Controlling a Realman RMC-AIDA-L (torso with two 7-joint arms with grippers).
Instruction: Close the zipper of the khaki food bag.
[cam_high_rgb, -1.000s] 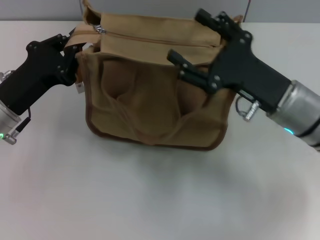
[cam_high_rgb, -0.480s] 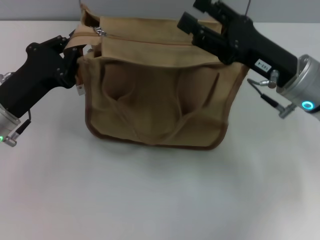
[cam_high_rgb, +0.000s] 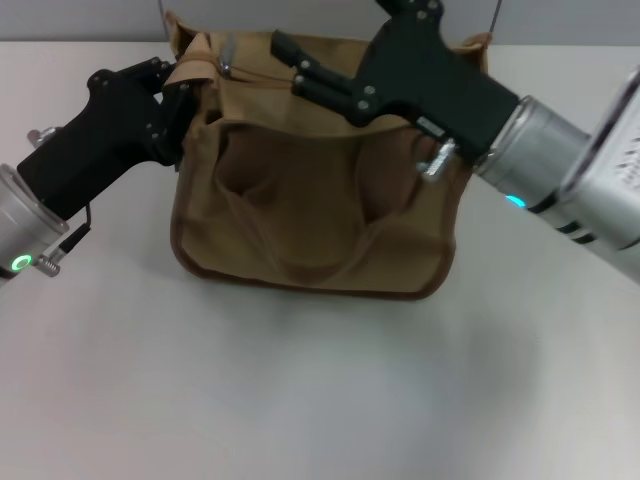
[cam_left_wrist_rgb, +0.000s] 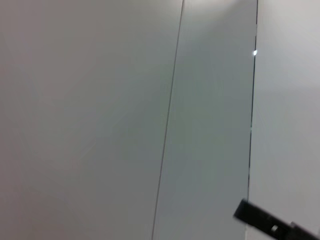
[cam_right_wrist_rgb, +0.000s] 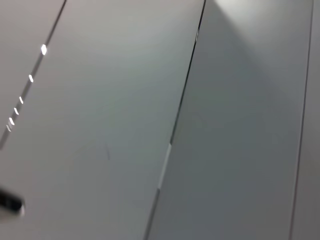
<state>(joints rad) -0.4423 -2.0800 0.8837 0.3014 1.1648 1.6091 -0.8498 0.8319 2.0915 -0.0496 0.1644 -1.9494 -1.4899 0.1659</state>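
The khaki food bag (cam_high_rgb: 300, 215) stands on the white table (cam_high_rgb: 300, 400), its front pocket and a looped handle facing me. At the left end of its top panel I see the zipper's silver slider (cam_high_rgb: 225, 62); most of the zipper line lies under the right arm. My left gripper (cam_high_rgb: 180, 88) is at the bag's left end, shut on the khaki fabric there. My right gripper (cam_high_rgb: 290, 64) reaches over the bag's top from the right, its two black fingers apart and pointing at the slider, a short way from it. Neither wrist view shows the bag.
Bare white table lies in front of the bag and on both sides. A grey wall rises just behind the bag. The wrist views show only grey wall panels, with a black part (cam_left_wrist_rgb: 265, 225) low at the edge of each.
The right gripper has swung left along the bag's top toward the slider. The left gripper has shifted slightly right and up with the bag's end, bunching the top.
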